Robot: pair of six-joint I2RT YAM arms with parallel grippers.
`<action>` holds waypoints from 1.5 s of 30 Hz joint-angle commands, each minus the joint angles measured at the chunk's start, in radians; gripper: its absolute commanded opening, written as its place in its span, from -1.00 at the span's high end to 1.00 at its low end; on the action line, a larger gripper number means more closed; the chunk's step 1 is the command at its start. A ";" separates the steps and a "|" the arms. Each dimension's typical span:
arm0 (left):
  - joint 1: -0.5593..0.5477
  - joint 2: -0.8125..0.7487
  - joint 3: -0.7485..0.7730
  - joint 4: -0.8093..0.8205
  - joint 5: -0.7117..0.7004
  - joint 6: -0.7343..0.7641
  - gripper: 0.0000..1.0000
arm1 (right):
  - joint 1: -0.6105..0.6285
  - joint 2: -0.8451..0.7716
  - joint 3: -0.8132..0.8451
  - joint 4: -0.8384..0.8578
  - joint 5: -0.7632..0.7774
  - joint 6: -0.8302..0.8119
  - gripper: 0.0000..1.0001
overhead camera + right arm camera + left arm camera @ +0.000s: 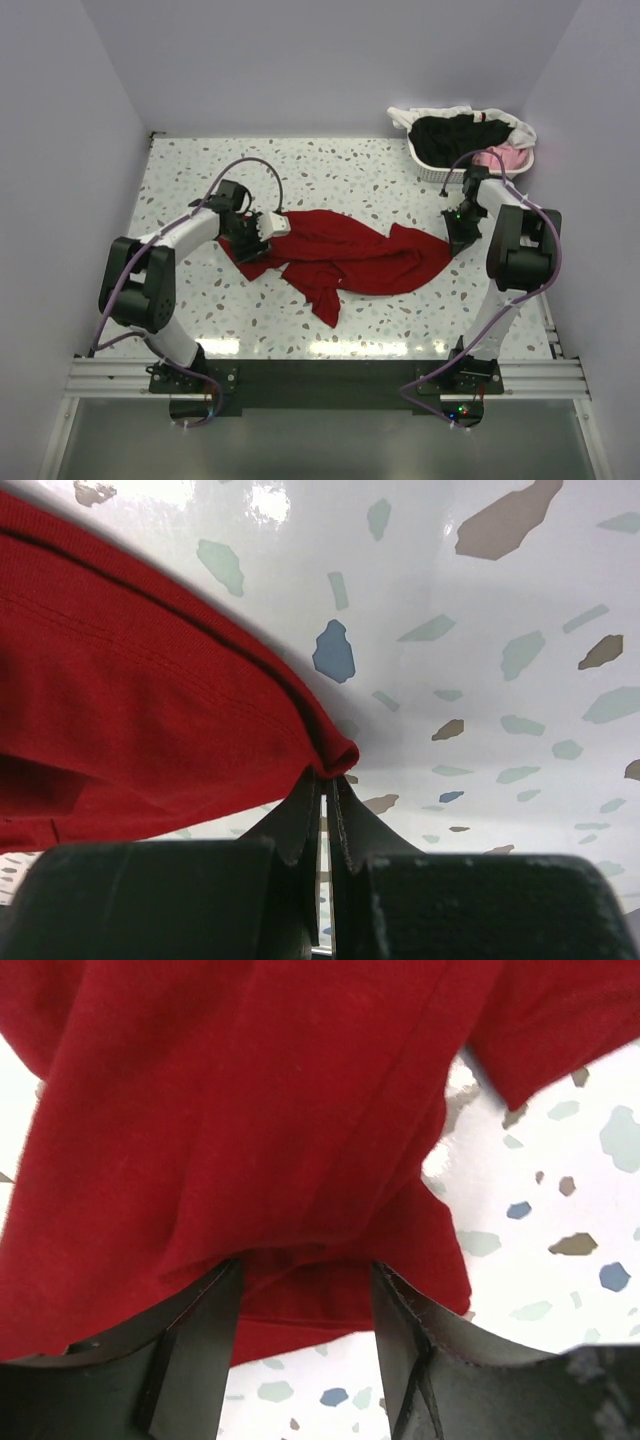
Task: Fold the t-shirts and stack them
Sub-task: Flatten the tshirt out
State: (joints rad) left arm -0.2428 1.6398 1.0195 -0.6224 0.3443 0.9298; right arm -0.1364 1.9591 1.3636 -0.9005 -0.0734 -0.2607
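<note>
The dark red t-shirt (340, 255) is lying crumpled across the middle of the table (330, 170). In the overhead view its long axis is running from 9 o'clock to 3 o'clock, with a loose tail trailing toward 6 o'clock. Each arm is sitting at the end nearer to it: the left gripper (262, 232) at the 9 o'clock end and the right gripper (460, 240) at the 3 o'clock end. The right gripper's jaws are pressing together on a rolled edge of the red cloth, which in its wrist view is spreading away toward 10 o'clock, with bare table on the other side. The left gripper's jaws are standing partway apart, straddling a hem, with the cloth running off toward 12 o'clock; nothing is looking pinched there yet. The coming move is probably hinging on those jaws closing on the hem, so both ends can be drawn apart along the long axis. The black t-shirt (455, 135), pink t-shirt (503, 157) and white t-shirt (430, 113) are waiting in the basket (432, 172) at 1 o'clock.
</note>
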 commanded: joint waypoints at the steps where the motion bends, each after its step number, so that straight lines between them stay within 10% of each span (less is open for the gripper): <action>1: -0.004 0.023 0.077 0.038 0.047 0.009 -0.18 | 0.003 0.014 0.043 0.005 -0.012 0.008 1.00; 17: -0.003 0.173 0.211 0.072 0.091 -0.115 -0.36 | 0.003 0.032 0.078 -0.006 -0.008 -0.002 1.00; 34: 0.019 0.146 0.214 0.360 -0.413 -0.335 -0.37 | -0.003 0.018 0.095 -0.014 0.003 -0.015 1.00; 45: 0.069 0.034 0.248 0.037 0.005 -0.233 -0.25 | -0.005 0.009 0.106 -0.023 -0.016 -0.025 1.00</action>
State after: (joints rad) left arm -0.1699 1.7458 1.2491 -0.4774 0.2031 0.6495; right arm -0.1371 1.9915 1.4326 -0.9112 -0.0731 -0.2710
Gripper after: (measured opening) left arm 0.627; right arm 0.014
